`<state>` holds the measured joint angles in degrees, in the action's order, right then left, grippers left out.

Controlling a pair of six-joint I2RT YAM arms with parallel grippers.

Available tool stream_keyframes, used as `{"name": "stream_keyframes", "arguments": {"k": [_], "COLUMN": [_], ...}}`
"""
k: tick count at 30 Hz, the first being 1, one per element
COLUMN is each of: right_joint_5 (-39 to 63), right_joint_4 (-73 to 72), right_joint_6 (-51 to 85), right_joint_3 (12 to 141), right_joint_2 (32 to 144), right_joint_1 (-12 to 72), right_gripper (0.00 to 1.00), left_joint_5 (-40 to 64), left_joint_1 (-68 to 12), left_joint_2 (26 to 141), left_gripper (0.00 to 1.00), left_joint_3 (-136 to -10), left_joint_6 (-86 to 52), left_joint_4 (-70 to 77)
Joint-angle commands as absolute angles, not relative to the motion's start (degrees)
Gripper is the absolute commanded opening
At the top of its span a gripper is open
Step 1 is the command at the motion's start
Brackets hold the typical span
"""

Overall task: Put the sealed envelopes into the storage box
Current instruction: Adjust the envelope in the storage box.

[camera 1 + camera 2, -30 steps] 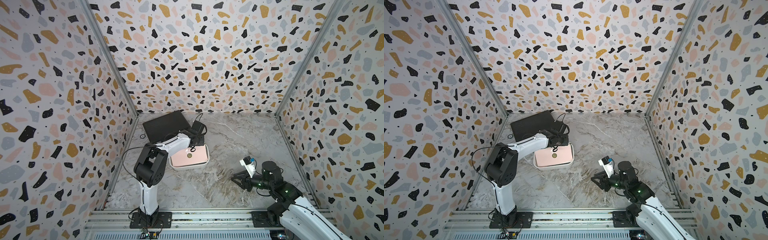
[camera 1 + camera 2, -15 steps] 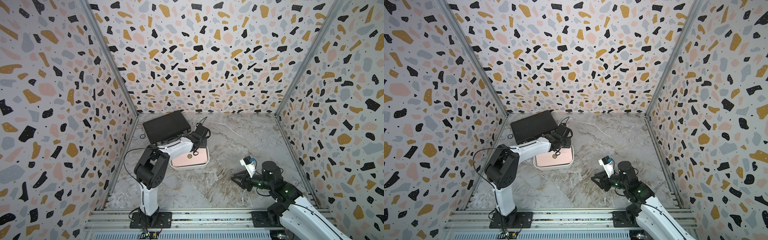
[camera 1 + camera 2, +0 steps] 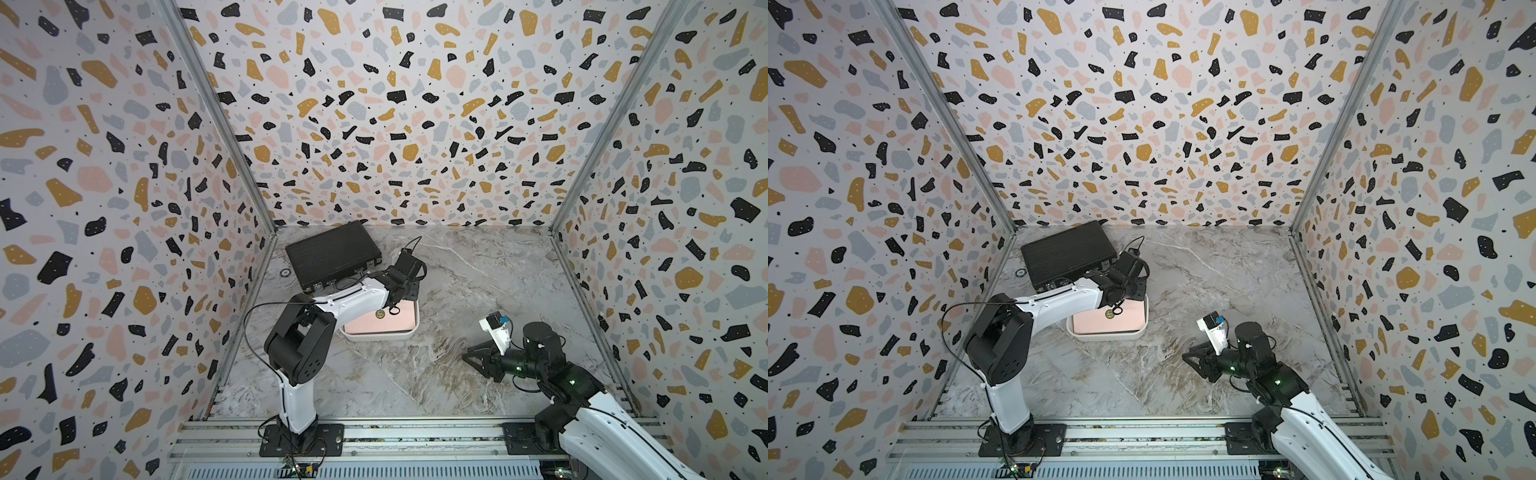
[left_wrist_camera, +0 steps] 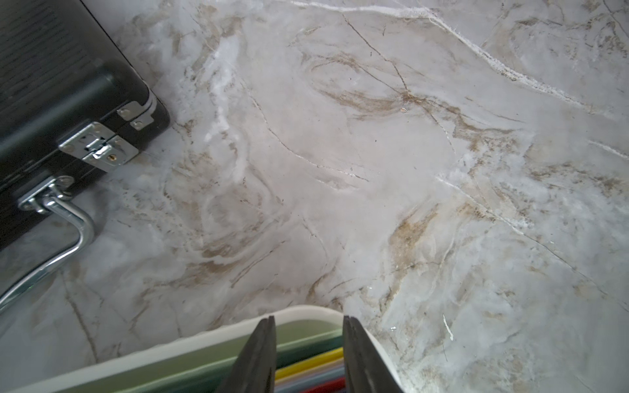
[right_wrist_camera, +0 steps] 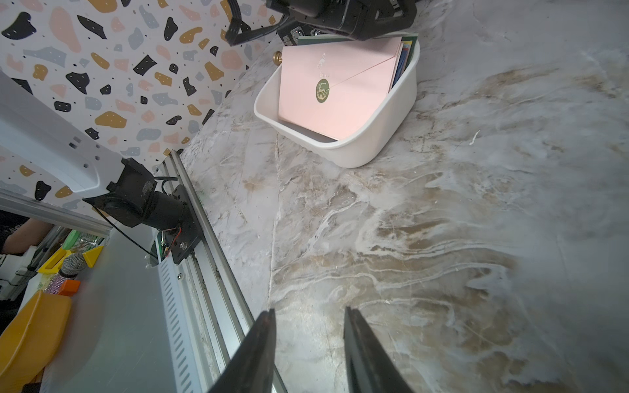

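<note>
- You are at the release step, as I judge it. Your left gripper [image 4: 308,320] hangs over a far corner of the storage box [image 3: 382,336], jaws parted and nothing pinched between them. Coloured envelope edges show through the gap below.
- The sealed envelopes [image 4: 190,367] lie stacked inside the box. A pink envelope [image 3: 370,328] is on top, its round green seal [image 5: 322,90] facing up.
- Your right gripper [image 5: 308,311] is spread too and empty, low over the bare table [image 3: 415,374], well apart from the box.
- No envelope shows loose on the table in either top view, so the task looks close to finished.
- The next move calls for a straight lift of the left gripper, clear of the rim, so the fingers do not drag the stack's edges up.
- You cannot count the stack. Only strips of green, yellow, grey and red show in the left wrist view.
- The left arm [image 3: 1059,301] covers the far side of the box in both top views.
- The black briefcase [image 3: 332,253] beside the box is latched, so its contents are hidden.
</note>
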<state>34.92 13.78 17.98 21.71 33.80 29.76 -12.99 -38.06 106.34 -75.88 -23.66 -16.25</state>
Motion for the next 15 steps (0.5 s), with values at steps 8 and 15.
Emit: {"name": "stream_keyframes", "arguments": {"k": [8, 15], "right_joint_5": [34.63, 34.40], "right_joint_4": [14.24, 14.21], "right_joint_6": [18.27, 18.28], "right_joint_3": [23.54, 23.51], "right_joint_2": [34.00, 33.93], "right_joint_1": [29.97, 29.99], "right_gripper": [0.39, 0.39], "left_joint_5": [-8.50, -7.51], "left_joint_1": [-38.27, -38.91], "left_joint_2": [101.66, 101.27], "left_gripper": [0.27, 0.21], "left_joint_3": [-71.39, -67.64], "left_joint_6": [-23.13, -24.33], "left_joint_4": [-15.02, -13.90]}}
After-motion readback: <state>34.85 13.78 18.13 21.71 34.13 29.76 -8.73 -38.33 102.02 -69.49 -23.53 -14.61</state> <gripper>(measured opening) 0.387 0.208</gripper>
